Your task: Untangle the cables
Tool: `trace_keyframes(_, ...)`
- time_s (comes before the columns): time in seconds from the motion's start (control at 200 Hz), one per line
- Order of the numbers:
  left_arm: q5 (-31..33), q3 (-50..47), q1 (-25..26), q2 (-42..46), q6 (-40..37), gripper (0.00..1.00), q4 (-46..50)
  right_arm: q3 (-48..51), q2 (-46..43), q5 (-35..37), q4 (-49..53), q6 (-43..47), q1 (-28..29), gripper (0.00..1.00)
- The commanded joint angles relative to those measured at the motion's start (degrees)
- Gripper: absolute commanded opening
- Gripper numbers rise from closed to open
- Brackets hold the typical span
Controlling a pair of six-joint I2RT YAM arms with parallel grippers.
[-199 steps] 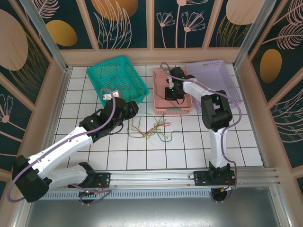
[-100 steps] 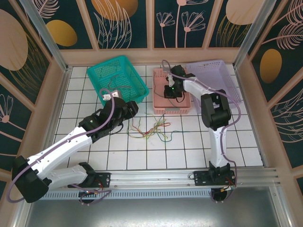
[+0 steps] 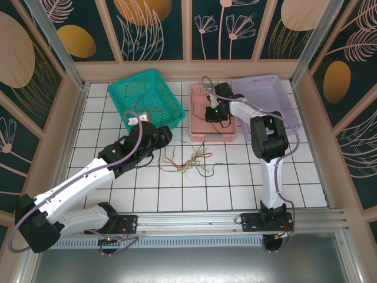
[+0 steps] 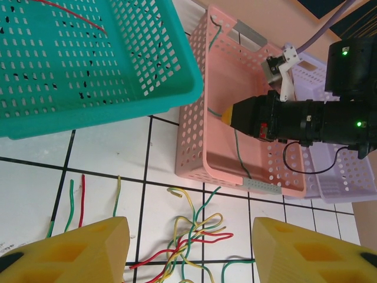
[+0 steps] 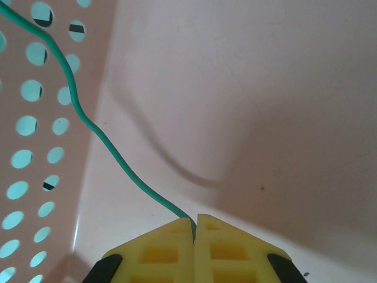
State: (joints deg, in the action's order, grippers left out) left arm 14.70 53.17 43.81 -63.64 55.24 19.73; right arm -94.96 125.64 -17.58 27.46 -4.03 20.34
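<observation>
White tiled tabletop [image 3: 235,177] carries three perforated plastic baskets along its far side: teal [image 3: 134,77], pink [image 3: 215,138], lilac [image 3: 277,88]. The only change over the last second is that the right arm [image 3: 268,141] has edged its wrist slightly toward the far end of the pink basket. The left arm [image 3: 88,177] and the loose tangle of thin yellow, green and red cables [image 3: 188,160] on the tiles in front of the pink basket have not shifted. The right jaws are pinched shut on a single green cable [image 5: 106,147], which runs up along the basket's holed side wall. The left jaws stand half open with nothing between the yellow fingers [image 4: 76,247], poised well above the tangle. A red wire [image 4: 70,10] lies in the teal basket. Judgement: one green strand is already separated and is being laid into the pink basket. It is not yet released, and most of the knot remains.
</observation>
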Motion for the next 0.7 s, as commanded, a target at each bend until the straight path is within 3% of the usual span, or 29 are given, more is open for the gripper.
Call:
trace_keyframes(0.0,-0.64,0.37,-0.04,0.88,0.57,0.57,-0.57,0.2,-0.87,0.92,-3.28,2.73,-0.39,0.0)
trace_keyframes(0.265,-0.41,0.53,-0.09,0.79,0.57,0.57,-0.57,1.77,-1.94,1.76,-1.48,0.38,-0.65,0.0)
trace_keyframes(0.37,-0.5,0.36,-0.11,0.61,0.57,0.57,-0.57,3.88,-4.32,2.08,-2.07,-1.5,-0.46,0.21)
trace_keyframes(0.45,-0.49,0.06,-0.09,0.62,0.6,0.58,-0.39,4.93,-6.43,2.96,-2.39,-2.75,-0.33,0.3)
trace_keyframes(0.696,0.18,-0.84,-0.08,0.87,1.23,0.59,1.18,4.98,-11.88,3.87,-1.8,-5.32,-0.21,0.35)
